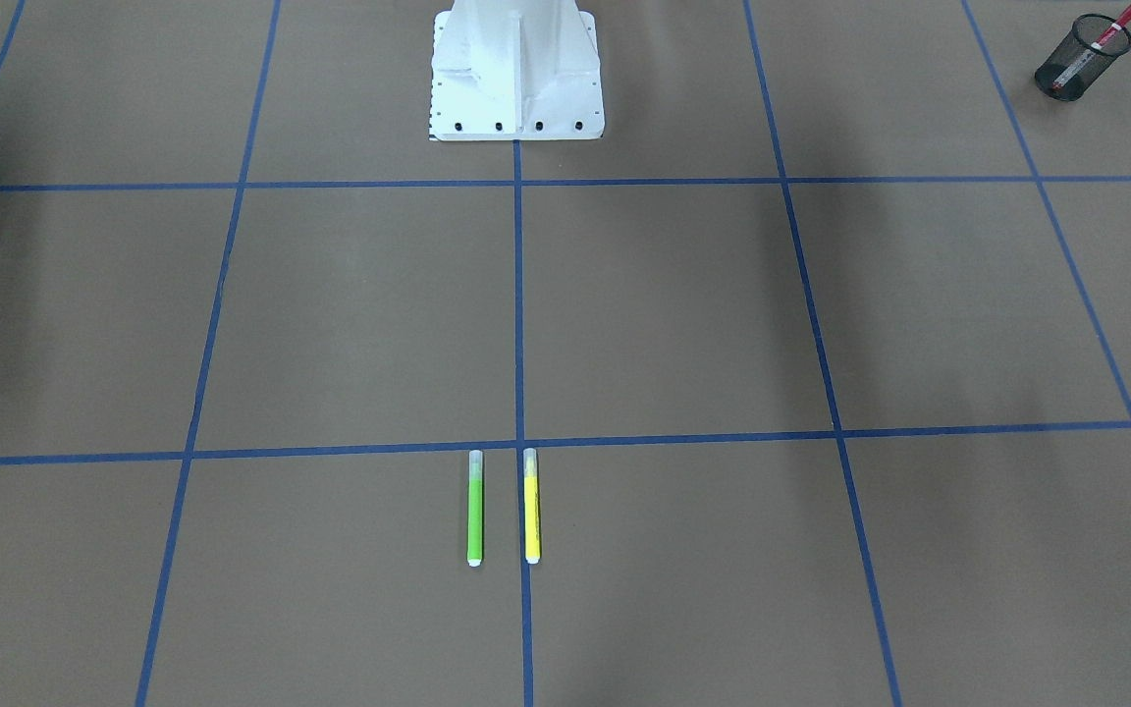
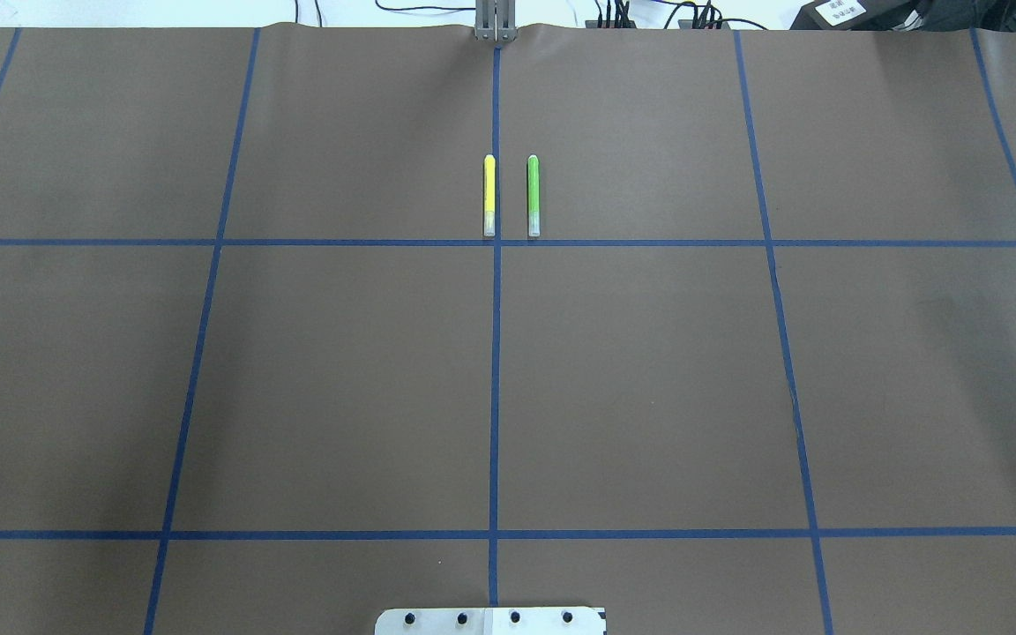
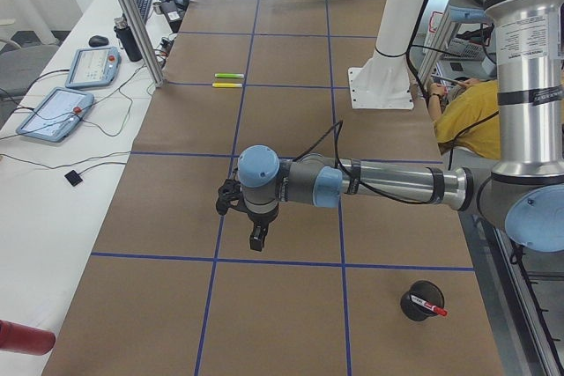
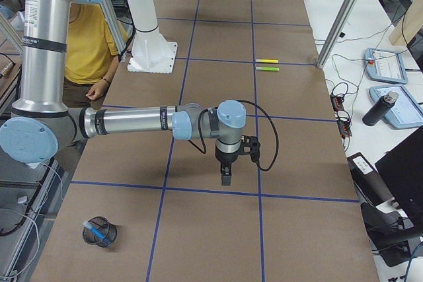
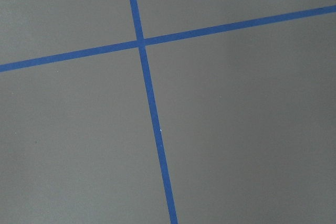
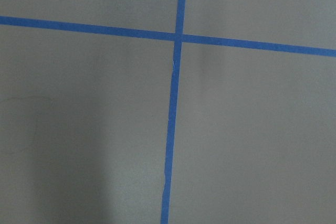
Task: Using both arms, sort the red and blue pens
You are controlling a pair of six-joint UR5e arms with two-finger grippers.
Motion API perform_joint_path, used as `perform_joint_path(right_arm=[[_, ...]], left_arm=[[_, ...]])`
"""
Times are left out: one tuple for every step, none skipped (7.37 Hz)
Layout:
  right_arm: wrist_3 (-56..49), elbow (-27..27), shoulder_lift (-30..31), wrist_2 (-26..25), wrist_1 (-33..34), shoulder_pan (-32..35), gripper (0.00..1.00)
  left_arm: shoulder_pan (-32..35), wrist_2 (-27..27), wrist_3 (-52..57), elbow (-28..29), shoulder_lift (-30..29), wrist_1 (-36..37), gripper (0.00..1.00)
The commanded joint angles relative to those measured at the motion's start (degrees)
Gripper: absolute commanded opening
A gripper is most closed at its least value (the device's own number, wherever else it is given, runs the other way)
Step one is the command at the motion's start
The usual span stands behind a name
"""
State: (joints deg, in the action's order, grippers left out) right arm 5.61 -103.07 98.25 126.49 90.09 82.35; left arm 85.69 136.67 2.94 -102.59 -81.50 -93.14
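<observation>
The red pen (image 1: 1103, 41) stands in a black mesh cup (image 1: 1079, 61) at the table's end on my left; the exterior left view shows the red pen (image 3: 433, 308) in that cup (image 3: 421, 299) too. The blue pen (image 4: 96, 231) lies in another mesh cup (image 4: 100, 230) at the opposite end. My left gripper (image 3: 256, 240) hangs fingers-down above the brown table, well apart from the red pen's cup. My right gripper (image 4: 226, 177) hangs the same way, away from the blue pen's cup. I cannot tell whether either is open or shut. Both wrist views hold only table and blue tape.
A green marker (image 2: 533, 195) and a yellow marker (image 2: 489, 195) lie side by side at the table's far middle. The white robot base (image 1: 516, 69) stands at the near middle. A person in yellow (image 4: 89, 41) sits behind the robot. Tablets (image 3: 55, 113) lie on the side bench.
</observation>
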Motion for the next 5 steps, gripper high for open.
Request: perform_joint_path(right_arm=[[0.02,0.23,-0.08,-0.01,0.0,0.0,1.0],[-0.07,0.49,-0.08,-0.1,0.0,-0.08,1.0],[0.01,0.85,0.01,-0.01,0.0,-0.08,1.0],[0.02,0.85,0.01,-0.01,0.0,-0.08,1.0],[0.02,0.94,0.1,0.34,-0.52,-0.08,1.0]], left_arm=[[0.0,-0.09,0.04,-0.07,0.02,-0.11,1.0],[0.09,-0.09,-0.04,-0.07,0.02,-0.11,1.0],[0.09,-0.09,-0.04,-0.15,0.11,-0.02,1.0],[0.09,-0.09,-0.04,-0.07,0.11,-0.02,1.0],[0.09,-0.09,-0.04,-0.15,0.11,-0.11,1.0]])
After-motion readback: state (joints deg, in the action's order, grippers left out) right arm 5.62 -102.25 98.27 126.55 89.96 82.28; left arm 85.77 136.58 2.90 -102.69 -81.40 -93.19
